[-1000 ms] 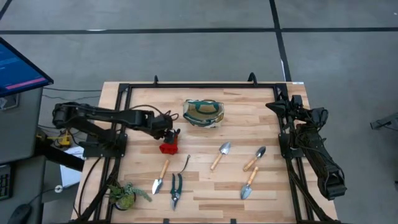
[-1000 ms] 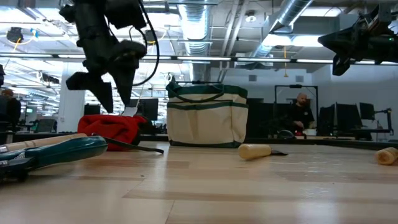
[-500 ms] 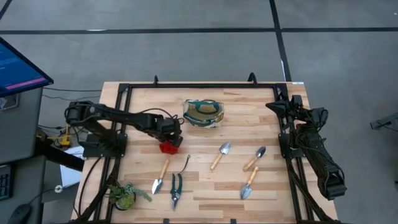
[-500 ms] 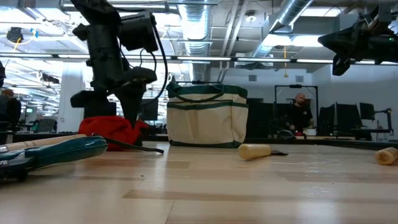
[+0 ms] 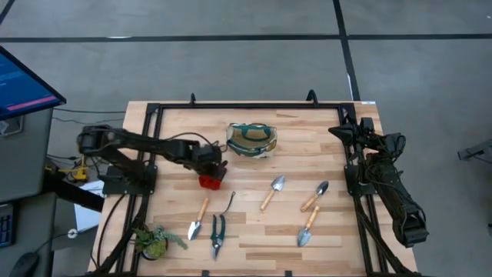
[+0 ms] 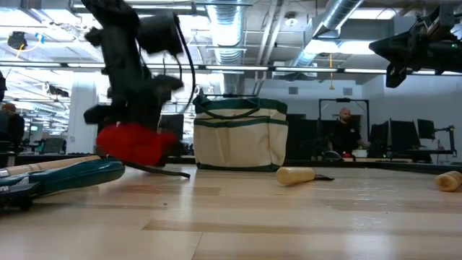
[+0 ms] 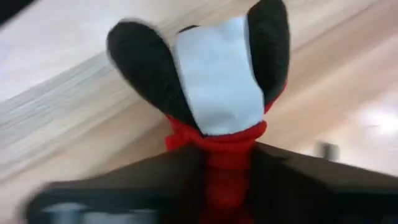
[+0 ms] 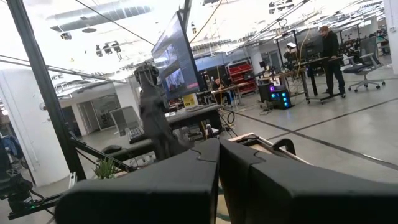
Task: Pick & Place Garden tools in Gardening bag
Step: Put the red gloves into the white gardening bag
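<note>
The red piece [image 5: 207, 181] is a soft red thing with black and white parts [image 7: 221, 74]. It is left of the table's middle, in front of the cream and green gardening bag [image 5: 252, 140]. My left gripper [image 5: 210, 169] is shut on it from above. Several wooden-handled trowels [image 5: 272, 191], [image 5: 314, 195], [image 5: 198, 219] lie flat on the table. So do the green-handled shears [image 5: 217, 235] and a thin hooked tool [image 5: 228, 204]. My right gripper [image 6: 404, 54] is shut and empty, parked high at the right edge. My left gripper pinches a bunched red part [image 7: 227, 163] of the red piece between its two fingers. The fingers come from above, pointing down. The red piece [image 6: 133, 143] hangs below them, its underside just off the tabletop in the low view.
A leafy plant clump [image 5: 154, 240] lies at the near left corner. The bag [image 6: 240, 133] stands upright and open-topped, right of the held piece. A black frame [image 5: 150, 154] runs along the table's edges. People stand in the room behind the table.
My left gripper has come down onto the red piece and shut on it. It has then raised the piece slightly, so that it hangs just above the table where it lay before.
</note>
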Controlling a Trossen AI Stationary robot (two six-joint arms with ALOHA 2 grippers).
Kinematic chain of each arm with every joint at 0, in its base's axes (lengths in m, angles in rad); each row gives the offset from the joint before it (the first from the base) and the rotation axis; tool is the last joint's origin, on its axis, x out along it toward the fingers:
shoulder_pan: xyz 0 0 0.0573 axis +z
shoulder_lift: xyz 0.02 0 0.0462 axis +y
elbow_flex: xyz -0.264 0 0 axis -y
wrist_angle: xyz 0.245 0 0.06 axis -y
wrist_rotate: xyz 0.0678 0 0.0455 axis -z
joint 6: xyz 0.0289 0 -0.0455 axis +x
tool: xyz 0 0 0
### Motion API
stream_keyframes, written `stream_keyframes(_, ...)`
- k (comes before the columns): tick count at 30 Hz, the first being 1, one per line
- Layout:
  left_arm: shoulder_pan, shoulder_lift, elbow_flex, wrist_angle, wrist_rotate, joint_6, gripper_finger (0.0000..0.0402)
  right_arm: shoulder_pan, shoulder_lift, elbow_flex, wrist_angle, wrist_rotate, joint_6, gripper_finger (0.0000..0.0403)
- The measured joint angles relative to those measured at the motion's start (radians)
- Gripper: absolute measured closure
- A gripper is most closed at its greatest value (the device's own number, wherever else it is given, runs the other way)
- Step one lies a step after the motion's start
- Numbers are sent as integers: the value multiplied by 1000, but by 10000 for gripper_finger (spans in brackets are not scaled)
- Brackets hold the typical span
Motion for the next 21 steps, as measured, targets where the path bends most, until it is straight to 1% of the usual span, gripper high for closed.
stream_keyframes(3,4,-137,9,9,-62,-55,374,0,0,0,0,0,0,403)
stream_keyframes(5,5,-228,28,38,-143,-54,374,0,0,0,0,0,0,403)
stream_keyframes(7,5,-312,56,102,-250,1,374,0,0,0,0,0,0,403)
stream_keyframes(9,6,-376,84,192,-340,125,374,0,0,0,0,0,0,403)
stream_keyframes(10,6,-396,94,250,-377,217,374,0,0,0,0,0,0,403)
stream_keyframes(14,12,-422,134,522,-424,686,374,0,0,0,0,0,0,403)
stream_keyframes(16,39,-398,158,590,-443,861,374,0,0,0,0,0,0,403)
stream_keyframes(18,78,-356,180,620,-432,973,374,0,0,0,0,0,0,403)
stream_keyframes(21,140,-272,212,636,-360,1028,374,0,0,0,0,0,0,403)
